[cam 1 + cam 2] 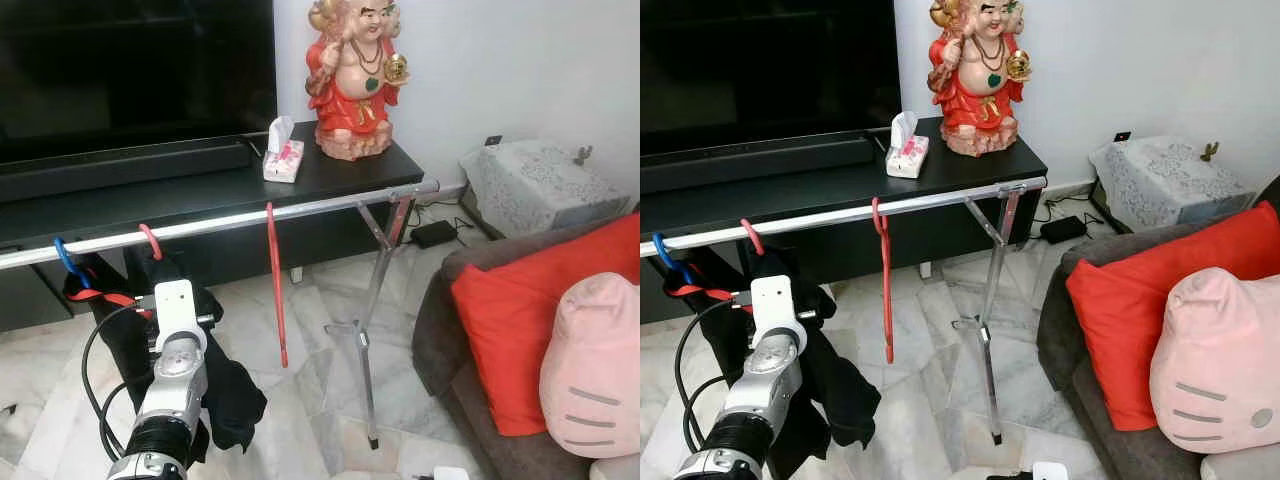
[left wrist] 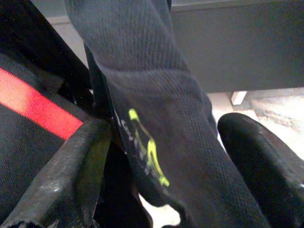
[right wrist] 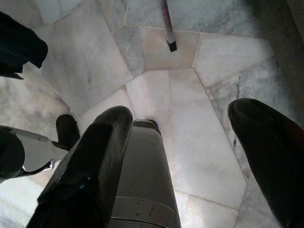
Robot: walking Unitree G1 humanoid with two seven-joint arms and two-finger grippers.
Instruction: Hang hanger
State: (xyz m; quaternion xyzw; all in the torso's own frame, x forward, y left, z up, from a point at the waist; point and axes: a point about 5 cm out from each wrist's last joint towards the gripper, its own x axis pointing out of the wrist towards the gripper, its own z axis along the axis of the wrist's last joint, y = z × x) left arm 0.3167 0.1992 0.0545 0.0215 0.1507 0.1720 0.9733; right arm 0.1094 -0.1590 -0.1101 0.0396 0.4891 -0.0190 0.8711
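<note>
Hanger (image 1: 147,240), a light, stiff pink hook, sits on the rail (image 1: 300,211) at left, bearing limp dark clothes (image 2: 156,142). Left gripper (image 2: 161,166) gapes around cloth, grasping nothing; grip beneath the hook.

I see the rail (image 1: 300,211) crossing the scene left to right, in front of the TV cabinet (image 1: 200,190). On the rail, from left: a hanger hook (image 1: 68,262), a second hook (image 1: 150,240), then a lone hanger (image 1: 276,285) near the middle. A garment (image 1: 225,385) hangs below the two left hooks. My left arm (image 1: 172,390) rises in front of that garment. On the cabinet: tissue box (image 1: 283,160), with a figurine (image 1: 353,80) to its right. The sofa (image 1: 480,330) sits near right, carrying two cushions (image 1: 530,320).
</note>
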